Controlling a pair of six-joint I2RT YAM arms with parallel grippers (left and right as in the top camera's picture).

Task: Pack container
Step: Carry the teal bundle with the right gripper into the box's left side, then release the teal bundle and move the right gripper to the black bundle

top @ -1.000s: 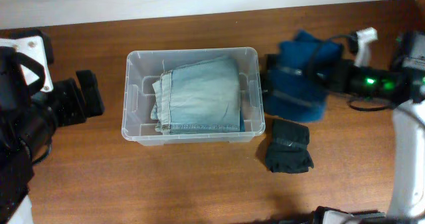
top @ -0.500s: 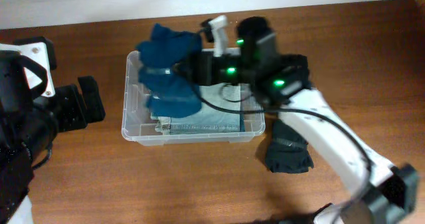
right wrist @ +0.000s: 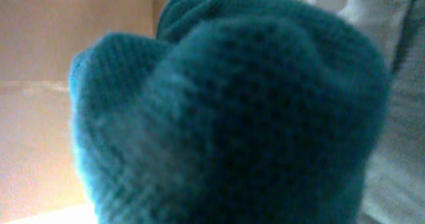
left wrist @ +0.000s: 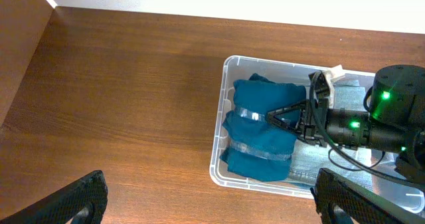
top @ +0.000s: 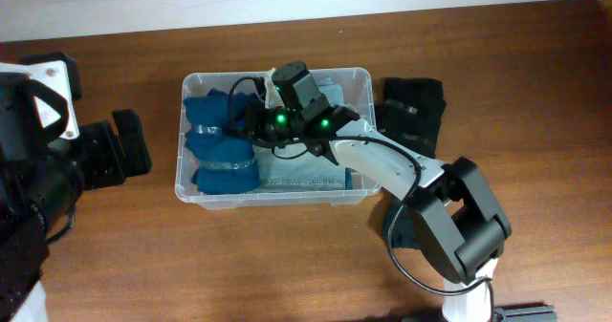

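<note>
The clear plastic container [top: 179,174] stands at mid-table and also shows in the left wrist view [left wrist: 219,141]. Folded light-blue jeans [top: 304,175] lie in its right part. A dark blue garment [top: 218,142] lies bunched in its left part, partly on the jeans. My right gripper [top: 251,126] reaches in from the right and is opening to let go of this blue garment; in the left wrist view its fingers [left wrist: 273,115] are still at the cloth. The right wrist view is filled by blue cloth [right wrist: 232,117], which hides the fingers. My left gripper [left wrist: 212,207] is open and empty over bare table left of the container.
A black folded garment [top: 414,107] lies on the table right of the container. Another black garment [top: 406,228] lies at the front right, partly under the right arm. The left arm [top: 96,155] sits at the table's left edge.
The right gripper has carried the blue garment from the table's right side over the container and lowered it into the left part. A black garment now shows where the blue one lay.
</note>
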